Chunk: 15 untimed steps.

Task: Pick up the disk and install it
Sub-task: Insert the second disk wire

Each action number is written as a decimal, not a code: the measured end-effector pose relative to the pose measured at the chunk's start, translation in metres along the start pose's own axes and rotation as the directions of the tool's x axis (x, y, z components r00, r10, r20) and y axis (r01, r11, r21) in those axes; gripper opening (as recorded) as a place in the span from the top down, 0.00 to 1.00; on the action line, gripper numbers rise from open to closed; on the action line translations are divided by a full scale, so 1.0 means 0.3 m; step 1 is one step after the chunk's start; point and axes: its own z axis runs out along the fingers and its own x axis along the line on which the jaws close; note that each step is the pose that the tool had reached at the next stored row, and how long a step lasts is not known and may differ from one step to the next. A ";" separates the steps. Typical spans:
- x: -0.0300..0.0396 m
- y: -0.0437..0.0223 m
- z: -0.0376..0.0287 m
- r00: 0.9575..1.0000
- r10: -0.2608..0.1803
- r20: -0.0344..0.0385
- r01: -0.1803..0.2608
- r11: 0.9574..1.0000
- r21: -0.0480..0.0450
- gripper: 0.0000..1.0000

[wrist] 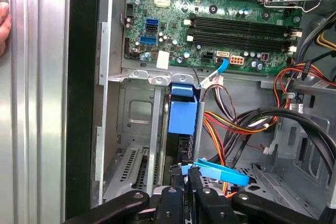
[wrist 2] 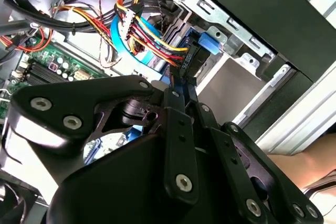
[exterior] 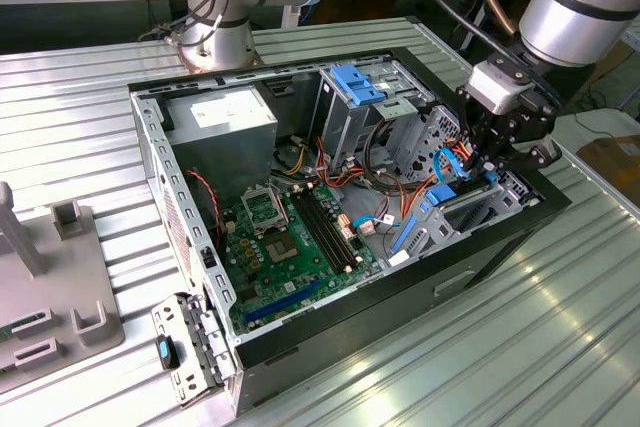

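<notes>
With the disk (wrist: 182, 116) standing on edge in the case's drive bay (wrist: 134, 124), the claw (wrist: 185, 184) pinches its end, so installation looks nearly finished.

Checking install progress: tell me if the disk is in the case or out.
In. The disk stands on edge in the case's drive bay, with the end effector at its end.

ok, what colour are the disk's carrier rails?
Bright blue, on the disk standing edge-up in the drive bay; clearest in the first wrist view.
</notes>
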 end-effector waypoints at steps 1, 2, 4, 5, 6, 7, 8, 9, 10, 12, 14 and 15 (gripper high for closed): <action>0.000 0.000 0.000 1.000 0.021 -0.003 -0.021 1.000 0.000 0.84; 0.000 0.002 -0.001 0.999 0.037 -0.005 -0.037 0.999 -0.001 0.84; -0.001 0.005 -0.001 0.999 0.038 -0.005 -0.038 0.999 0.000 0.84; -0.001 0.007 -0.001 0.999 0.038 -0.005 -0.038 0.999 0.000 0.84; -0.003 0.013 -0.002 0.999 0.038 -0.005 -0.038 0.999 0.000 0.84; -0.005 0.014 0.000 0.999 0.038 -0.005 -0.038 0.999 0.000 0.84; -0.005 0.014 0.001 0.999 0.040 -0.005 -0.040 0.999 0.000 0.84; -0.005 0.015 0.002 0.999 0.049 -0.006 -0.049 0.999 0.000 0.84; -0.005 0.015 0.004 0.998 0.065 -0.008 -0.065 0.998 0.000 0.84; -0.005 0.015 0.004 0.997 0.078 -0.010 -0.078 0.997 -0.001 0.84; -0.006 0.015 0.005 0.997 0.080 -0.009 -0.080 0.997 -0.001 0.84; -0.007 0.015 0.004 0.997 0.081 -0.008 -0.081 0.997 -0.001 0.84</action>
